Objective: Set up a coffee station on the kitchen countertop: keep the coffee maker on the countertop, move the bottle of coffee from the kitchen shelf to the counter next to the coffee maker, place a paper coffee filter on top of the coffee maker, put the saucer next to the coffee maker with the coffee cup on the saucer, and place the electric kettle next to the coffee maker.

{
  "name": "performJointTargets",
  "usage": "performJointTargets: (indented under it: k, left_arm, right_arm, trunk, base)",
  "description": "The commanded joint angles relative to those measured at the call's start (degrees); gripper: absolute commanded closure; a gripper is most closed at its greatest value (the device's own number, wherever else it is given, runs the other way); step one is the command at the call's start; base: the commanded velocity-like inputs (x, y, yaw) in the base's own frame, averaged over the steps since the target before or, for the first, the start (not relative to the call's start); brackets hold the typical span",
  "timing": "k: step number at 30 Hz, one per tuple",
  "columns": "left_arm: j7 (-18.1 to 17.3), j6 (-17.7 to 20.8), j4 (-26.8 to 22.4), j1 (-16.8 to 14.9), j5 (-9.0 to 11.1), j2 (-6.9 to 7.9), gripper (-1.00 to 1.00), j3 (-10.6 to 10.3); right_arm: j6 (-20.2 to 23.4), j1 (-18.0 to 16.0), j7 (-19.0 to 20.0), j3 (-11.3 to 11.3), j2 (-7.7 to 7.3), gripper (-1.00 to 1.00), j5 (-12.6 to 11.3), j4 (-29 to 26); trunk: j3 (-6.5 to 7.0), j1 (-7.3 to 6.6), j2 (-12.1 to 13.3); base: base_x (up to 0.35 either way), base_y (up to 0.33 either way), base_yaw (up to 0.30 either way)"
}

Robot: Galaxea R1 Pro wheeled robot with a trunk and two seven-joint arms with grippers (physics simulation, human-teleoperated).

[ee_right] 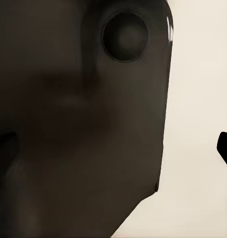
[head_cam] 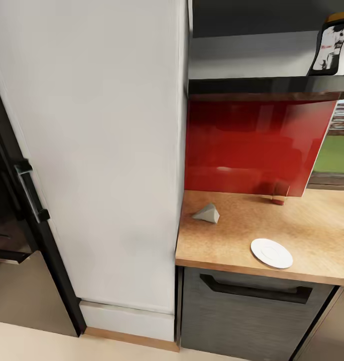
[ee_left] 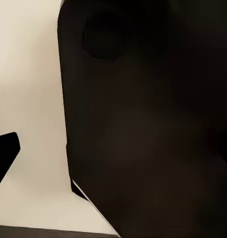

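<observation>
approach step, nothing in hand that i can see; pincer state: cannot tell. paper coffee filter [head_cam: 207, 213] and saucer [head_cam: 271, 252] lie apart on counter [head_cam: 312, 230]; bottle of coffee [head_cam: 334, 47] on kitchen shelf [head_cam: 252, 85]. next: close in, reach up.

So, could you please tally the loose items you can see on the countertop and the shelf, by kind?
Paper filter: 1
Saucer: 1
Coffee bottle, on the shelf and cut off by the picture's edge: 1
Small reddish block at the back of the countertop: 1
Total: 4
</observation>
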Motion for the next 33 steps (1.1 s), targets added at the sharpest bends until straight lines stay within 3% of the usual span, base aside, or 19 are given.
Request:
performJointTargets:
  k: [1,3,8,16,23,24,25,29,33]
  left_arm:
    - [0.0,0.0,0.0,-0.01,0.0,0.0,-1.0,0.0]
    - [-0.45,0.65,-0.18,-0.67,0.02,-0.65,-1.0,0.3]
    - [-0.4,0.69,-0.59,-2.28,-0.23,-0.21,-1.0,0.19]
    - [-0.49,0.53,-1.47,-1.7,-0.19,0.2,-1.0,0.33]
    - [-0.36,-0.13,-1.53,-1.6,0.25,0.18,-1.0,0.62]
    - [-0.08,-0.45,-1.51,-1.59,0.58,0.18,-1.0,0.86]
    - [-0.03,-2.29,-1.51,-1.59,1.04,0.19,-1.0,0.99]
    - [0.1,-2.69,-1.62,-1.59,6.16,0.51,-1.0,3.86]
    - [-0.14,-2.9,-3.56,-1.59,8.95,0.94,-1.0,5.21]
  right_arm:
    - [0.0,-0.01,0.0,0.0,0.0,-1.0,0.0,0.0]
    - [-0.48,-0.49,0.65,0.6,0.25,-1.0,0.29,-0.09]
    - [-0.59,-0.43,0.51,0.62,0.64,-1.0,0.44,-0.46]
    - [-1.43,-0.38,0.26,0.13,1.39,-1.0,-0.01,-1.16]
    - [-1.21,-0.39,0.08,-0.19,1.02,-1.0,-0.4,-1.88]
    - [-0.93,-0.37,-0.25,-0.22,0.9,-1.0,-0.73,-2.2]
    - [-0.97,-0.37,-0.43,-0.23,0.86,-1.0,-1.3,-6.87]
    - [-0.97,-0.38,-0.61,-0.53,0.31,-1.0,-3.81,-9.14]
    - [-0.82,-0.4,-0.29,-0.58,-0.39,-1.0,-4.58,-9.94]
  trunk:
    - [-0.03,0.0,-0.01]
    - [-0.03,0.0,-0.01]
    - [-0.03,0.0,-0.01]
    - [-0.03,0.0,-0.01]
    - [0.33,-0.43,0.79]
    - [0.51,-0.65,1.19]
    - [0.69,-0.87,1.59]
    - [1.41,-1.75,3.2]
    - [2.13,-2.63,4.8]
  base:
    - [0.0,0.0,0.0]
    - [0.0,0.0,0.0]
    - [0.0,0.0,0.0]
    - [0.0,0.0,0.0]
    - [0.0,0.0,0.0]
    - [0.0,0.0,0.0]
    - [0.0,0.0,0.0]
    - [0.0,0.0,0.0]
    - [0.0,0.0,0.0]
